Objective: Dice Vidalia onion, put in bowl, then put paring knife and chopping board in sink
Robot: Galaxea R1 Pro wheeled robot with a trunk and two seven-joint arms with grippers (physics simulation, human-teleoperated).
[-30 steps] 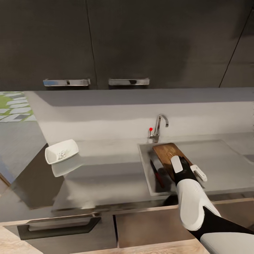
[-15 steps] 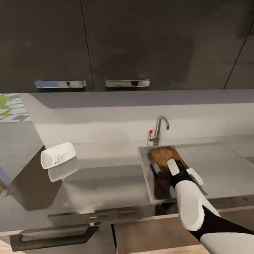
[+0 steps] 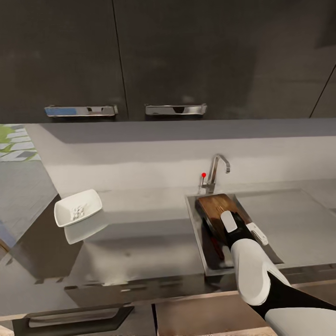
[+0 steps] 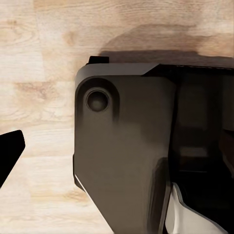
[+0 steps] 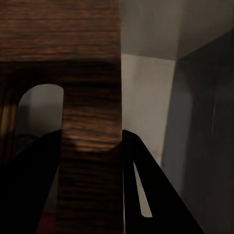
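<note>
The dark brown chopping board (image 3: 214, 207) leans tilted inside the sink (image 3: 194, 228), below the chrome tap (image 3: 215, 171). My right gripper (image 3: 226, 218) is shut on the board's near end. In the right wrist view the board (image 5: 87, 73) runs between the two dark fingers (image 5: 151, 195) of that gripper (image 5: 90, 141). The paring knife (image 3: 212, 240) lies on the basin floor beside the board, with its red handle toward me. The white bowl (image 3: 78, 208) stands on the countertop (image 3: 140, 233) at the left and holds small pale onion pieces. One black fingertip (image 4: 9, 156) of my left gripper hangs over a wooden floor.
Dark upper cabinets with chrome handles (image 3: 175, 110) hang above the grey backsplash. The flat drainboard (image 3: 294, 219) stretches right of the basin. Dark drawers (image 3: 74, 317) sit under the worktop's front edge. The left wrist view looks onto a dark part of my base (image 4: 126, 146).
The camera has shifted slightly. My right gripper has shifted the chopping board slightly in the sink, beside the knife.
</note>
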